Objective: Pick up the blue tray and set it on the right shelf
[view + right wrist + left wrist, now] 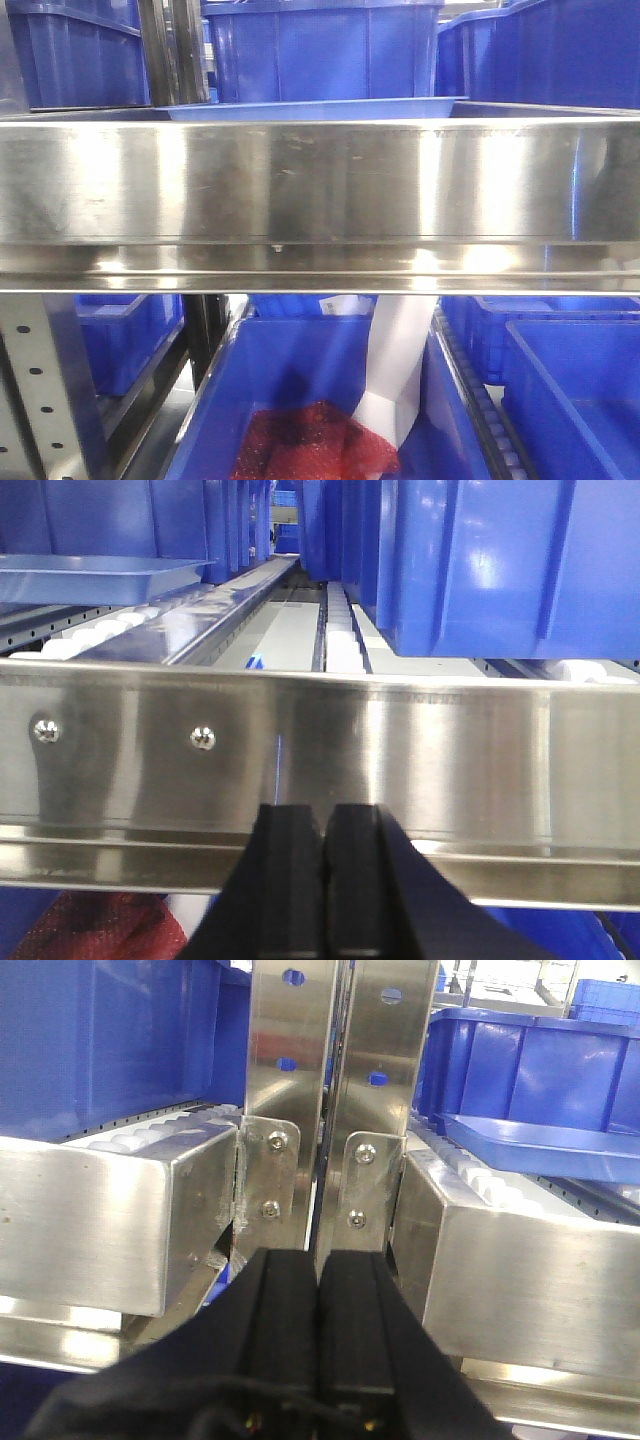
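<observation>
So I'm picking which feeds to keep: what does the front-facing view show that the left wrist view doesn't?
Only the front view shows the lower blue bin holding a red mesh bag and white sheet. Only the left wrist view shows the shut left pincer facing the perforated steel uprights. Both show the blue tray resting on the right shelf, with deep blue bins behind.

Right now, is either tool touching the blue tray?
Apart. In both wrist views the left tool and right tool are shut on nothing, in front of the shelf lip, while the blue tray rests on the rollers beyond.
</observation>
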`<action>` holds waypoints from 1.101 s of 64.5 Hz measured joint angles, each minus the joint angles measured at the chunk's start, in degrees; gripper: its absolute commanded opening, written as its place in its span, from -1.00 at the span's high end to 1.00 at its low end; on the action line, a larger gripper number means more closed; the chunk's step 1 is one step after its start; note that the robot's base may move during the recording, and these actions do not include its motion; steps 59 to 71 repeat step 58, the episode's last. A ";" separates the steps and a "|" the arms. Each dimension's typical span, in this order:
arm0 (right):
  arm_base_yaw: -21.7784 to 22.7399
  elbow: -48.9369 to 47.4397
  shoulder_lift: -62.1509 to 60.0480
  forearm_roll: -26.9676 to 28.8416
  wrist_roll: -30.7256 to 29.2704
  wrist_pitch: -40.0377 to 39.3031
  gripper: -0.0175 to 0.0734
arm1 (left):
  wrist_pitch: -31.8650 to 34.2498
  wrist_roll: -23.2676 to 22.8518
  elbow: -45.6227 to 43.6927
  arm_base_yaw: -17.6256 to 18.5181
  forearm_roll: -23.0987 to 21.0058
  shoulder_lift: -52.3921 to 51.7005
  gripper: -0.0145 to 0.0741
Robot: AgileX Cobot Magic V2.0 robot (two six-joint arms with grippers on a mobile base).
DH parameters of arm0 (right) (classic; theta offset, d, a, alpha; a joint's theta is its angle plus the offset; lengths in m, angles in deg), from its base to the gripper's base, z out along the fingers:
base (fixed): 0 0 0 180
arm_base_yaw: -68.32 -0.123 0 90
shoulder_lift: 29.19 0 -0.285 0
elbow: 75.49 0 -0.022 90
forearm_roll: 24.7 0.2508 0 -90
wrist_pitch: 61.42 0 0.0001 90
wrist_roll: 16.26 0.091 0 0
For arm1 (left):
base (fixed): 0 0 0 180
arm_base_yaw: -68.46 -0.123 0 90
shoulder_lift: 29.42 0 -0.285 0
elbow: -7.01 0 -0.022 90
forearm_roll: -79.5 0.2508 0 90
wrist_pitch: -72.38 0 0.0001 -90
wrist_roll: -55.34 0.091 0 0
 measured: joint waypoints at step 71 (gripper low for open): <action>0.00 0.00 0.00 0.00 0.00 0.42 0.49 | 0.00 0.00 0.00 2.43 0.00 0.00 0.78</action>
